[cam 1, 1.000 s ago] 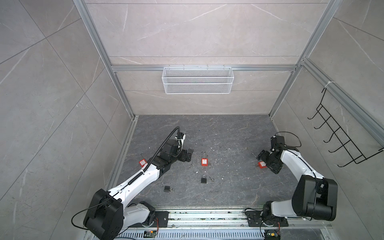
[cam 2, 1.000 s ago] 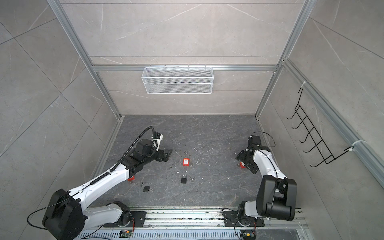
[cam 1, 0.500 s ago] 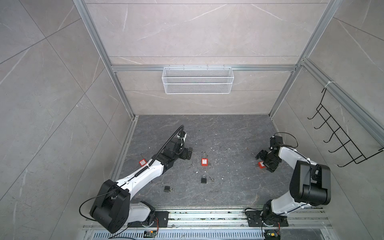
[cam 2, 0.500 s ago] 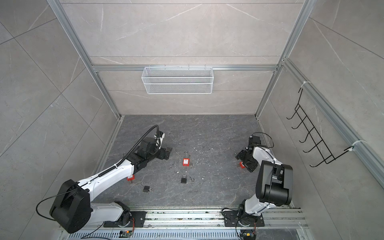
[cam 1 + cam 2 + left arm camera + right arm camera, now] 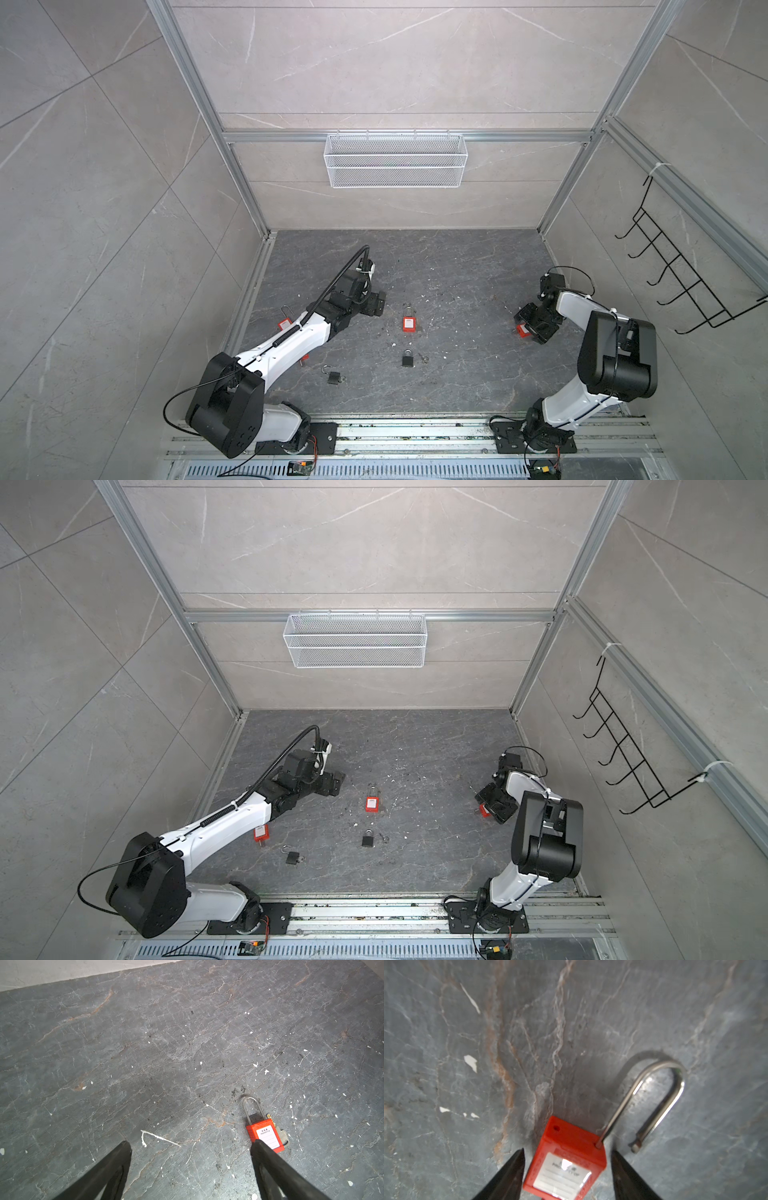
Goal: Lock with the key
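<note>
Only the right wrist view shows the red padlock (image 5: 566, 1159) unlocked: its smooth steel shackle (image 5: 672, 1084) is swung aside, with the free end clear of the blocky plastic body. It lies flat on the veined, slate-like bench (image 5: 446, 1043) between the right fingers (image 5: 508, 1172), which sit close on either side with slim gaps showing. The left fingers (image 5: 116, 1167) gape wide near a second padlock (image 5: 265, 1134), which has a key (image 5: 283, 1136) poking out beside it.

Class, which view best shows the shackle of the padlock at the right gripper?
Right wrist view: the shackle shows large, swung open from the padlock. Both top views show only a red speck by the right gripper; left wrist view omits it.
</note>
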`<action>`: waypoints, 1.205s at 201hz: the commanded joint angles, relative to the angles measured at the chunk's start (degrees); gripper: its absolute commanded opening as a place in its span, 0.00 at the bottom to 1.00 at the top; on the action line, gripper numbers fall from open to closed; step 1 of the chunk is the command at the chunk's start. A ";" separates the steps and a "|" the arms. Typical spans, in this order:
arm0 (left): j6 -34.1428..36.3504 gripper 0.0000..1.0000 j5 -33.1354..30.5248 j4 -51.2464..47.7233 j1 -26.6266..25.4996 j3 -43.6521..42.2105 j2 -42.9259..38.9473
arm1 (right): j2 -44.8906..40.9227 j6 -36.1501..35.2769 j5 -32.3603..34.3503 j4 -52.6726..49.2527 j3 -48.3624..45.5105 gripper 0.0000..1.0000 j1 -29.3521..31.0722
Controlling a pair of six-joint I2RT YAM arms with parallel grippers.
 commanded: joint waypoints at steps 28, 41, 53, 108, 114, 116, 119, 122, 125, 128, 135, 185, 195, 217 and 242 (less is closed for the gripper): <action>-1.67 0.88 2.46 -0.99 -0.06 0.24 -2.97 | 0.21 -3.15 2.56 -1.25 0.98 0.59 -0.01; -1.52 0.86 2.76 -1.04 -0.09 0.09 -3.25 | -0.06 -4.09 2.68 -1.19 0.55 0.57 0.01; -1.42 0.83 3.02 -1.38 -0.09 -0.05 -3.34 | 0.00 -5.14 1.82 -0.61 0.10 0.54 0.05; -1.38 0.81 3.84 -2.31 -0.08 -0.79 -5.26 | -0.48 -11.29 0.68 -2.16 -0.06 0.48 3.42; -1.37 0.80 4.01 -2.15 -0.09 -1.06 -5.52 | -0.43 -11.97 0.36 -2.45 -0.16 0.48 4.14; -1.41 0.80 4.06 -2.12 -0.09 -1.10 -5.61 | -0.43 -12.16 0.26 -2.49 -0.11 0.47 4.30; -1.42 0.80 4.14 -2.07 -0.08 -1.23 -5.76 | -0.39 -12.53 -0.05 -2.50 -0.18 0.47 4.73; -1.54 0.80 4.19 -1.99 -0.09 -1.36 -5.93 | -0.35 -12.88 -0.40 -2.50 -0.26 0.47 5.14; -1.60 0.80 4.32 -1.79 -0.06 -1.54 -6.03 | -0.30 -13.11 -0.54 -2.55 -0.27 0.47 5.62; -1.66 0.80 4.33 -1.72 -0.09 -1.70 -6.20 | -0.20 -13.34 -0.67 -2.71 -0.28 0.46 5.92; -1.97 0.79 4.41 -1.61 -0.09 -2.00 -6.49 | -0.03 -13.71 -0.54 -3.00 -0.20 0.44 7.11; -2.43 0.78 5.72 -2.22 -0.08 -3.65 -9.06 | -2.22 -15.94 0.69 -3.21 -0.58 0.42 17.13; -2.52 0.78 5.92 -2.39 -0.08 -3.92 -9.70 | -2.81 -16.42 0.56 -3.05 -0.92 0.42 19.37; -2.87 0.78 6.28 -2.90 -0.03 -4.75 -10.96 | -3.64 -17.25 -0.18 -2.99 -1.79 0.41 23.76; -3.65 0.78 6.63 -3.56 -0.05 -5.93 -12.92 | -4.59 -17.43 -0.27 -3.26 -2.64 0.40 29.70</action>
